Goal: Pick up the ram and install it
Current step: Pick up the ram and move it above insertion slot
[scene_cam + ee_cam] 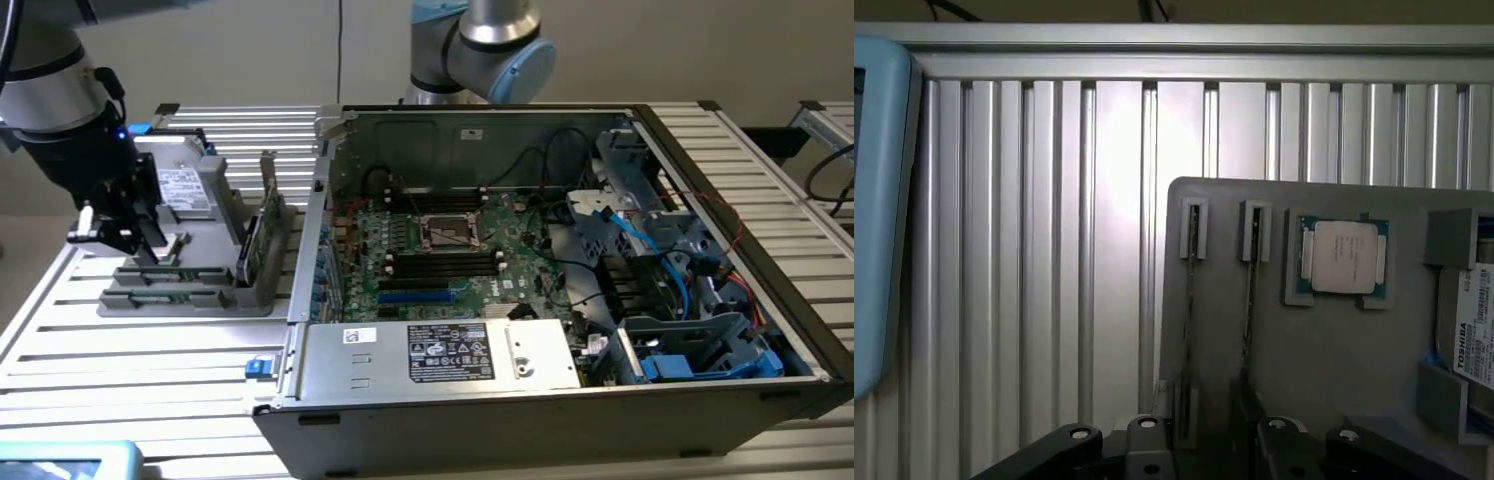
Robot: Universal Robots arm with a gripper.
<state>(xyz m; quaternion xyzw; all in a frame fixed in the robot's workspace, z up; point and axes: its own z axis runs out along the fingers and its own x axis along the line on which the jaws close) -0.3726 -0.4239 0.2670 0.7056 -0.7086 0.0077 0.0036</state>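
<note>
End effector (147, 243) hung wide and empty above the grey holder (200, 298), at the exterior view's left of the ram (250, 248) standing upright in it; a clean pick probably wanted it centred squarely over that thin edge.

Under me, the ribbed metal table (134, 370) carries a grey tray (200, 303) and an open computer case (534, 425). A pale blue object (67, 462) sits at its corner.
</note>
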